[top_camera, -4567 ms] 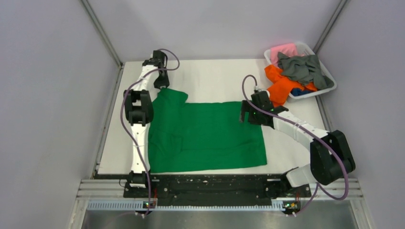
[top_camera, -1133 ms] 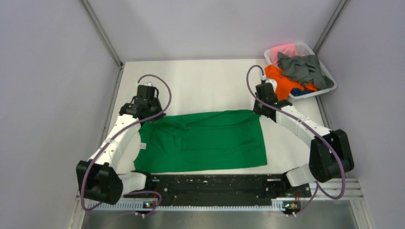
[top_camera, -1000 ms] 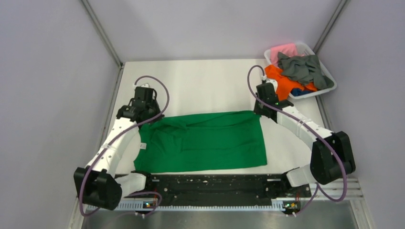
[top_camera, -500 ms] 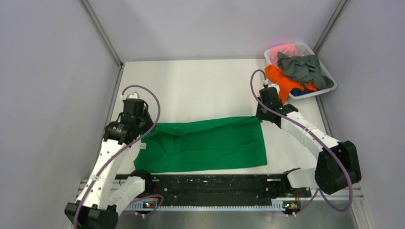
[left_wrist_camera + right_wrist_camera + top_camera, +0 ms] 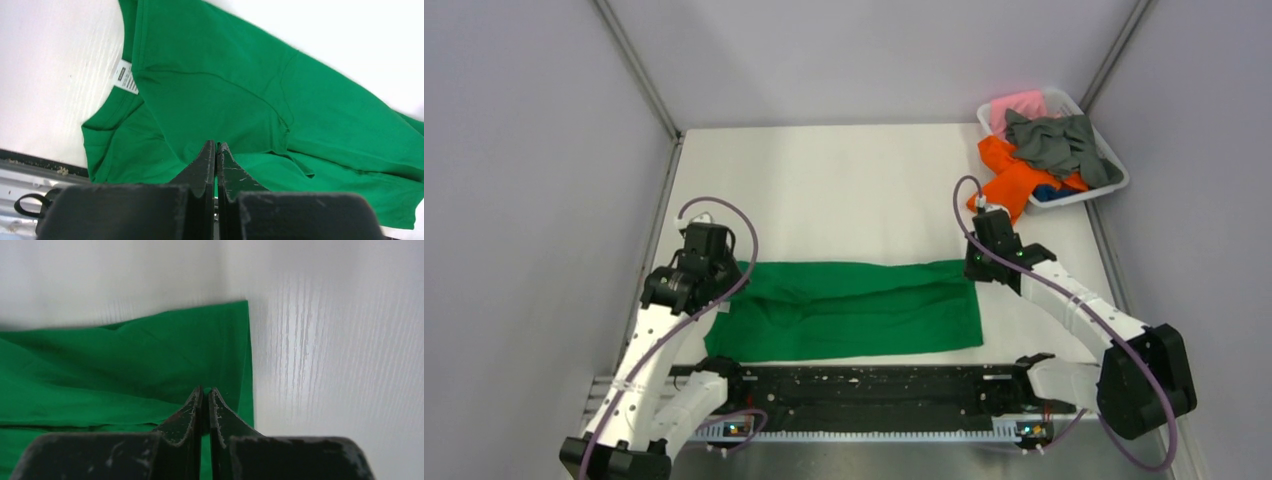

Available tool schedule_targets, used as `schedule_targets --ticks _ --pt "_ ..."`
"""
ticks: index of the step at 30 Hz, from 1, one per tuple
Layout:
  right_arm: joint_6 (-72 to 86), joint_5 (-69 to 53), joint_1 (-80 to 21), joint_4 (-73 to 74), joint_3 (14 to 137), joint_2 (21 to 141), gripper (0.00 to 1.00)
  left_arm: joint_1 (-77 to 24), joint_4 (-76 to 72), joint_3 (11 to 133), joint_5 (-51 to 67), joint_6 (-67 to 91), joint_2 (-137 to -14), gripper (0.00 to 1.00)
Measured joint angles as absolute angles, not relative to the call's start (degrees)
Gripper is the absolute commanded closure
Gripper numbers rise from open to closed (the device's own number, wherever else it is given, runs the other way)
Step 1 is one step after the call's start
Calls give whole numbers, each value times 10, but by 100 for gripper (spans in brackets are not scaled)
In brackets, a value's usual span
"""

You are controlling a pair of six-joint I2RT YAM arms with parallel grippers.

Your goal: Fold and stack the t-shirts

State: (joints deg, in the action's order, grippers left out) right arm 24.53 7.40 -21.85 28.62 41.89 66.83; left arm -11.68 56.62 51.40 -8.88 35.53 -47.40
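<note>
The green t-shirt (image 5: 854,310) lies as a wide band across the lower middle of the top view, partly doubled over. My left gripper (image 5: 216,150) and right gripper (image 5: 205,392) are each clenched on one of its upper corners. If one pinch slips or I lower unevenly, I judge the fold would land skewed or bunched. My fingers hide how many layers each pinch holds. In the basket (image 5: 1121,178) at upper right, the blue tee (image 5: 1046,192) barely shows beside the orange tee (image 5: 1014,180).
</note>
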Motion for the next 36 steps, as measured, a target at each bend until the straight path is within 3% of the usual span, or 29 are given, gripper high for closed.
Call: schedule_targets --ticks 4,7,11,14,16,18,25,30,36 --pt "253 72 -223 286 388 668 72 -117 589 505 -94 386 -474 96" --pt "266 73 -225 288 366 668 52 -117 611 492 -95 420 -474 84" --pt "288 86 -225 309 356 661 32 -117 659 466 -96 467 -466 26" --pt "301 107 -227 328 356 637 10 -117 695 448 -95 488 -439 16" --pt "306 119 -227 333 358 617 2 -117 708 446 -89 493 -418 10" --pt "309 124 -227 339 364 606 1 -117 707 449 -79 493 -400 2" --pt "299 57 -227 299 372 611 1 -117 638 466 -32 480 -411 1" --pt "293 -49 -236 205 371 644 1 -117 474 399 41 492 -531 2" --pt "264 -86 -289 164 400 754 1 -117 362 362 48 522 -716 1"
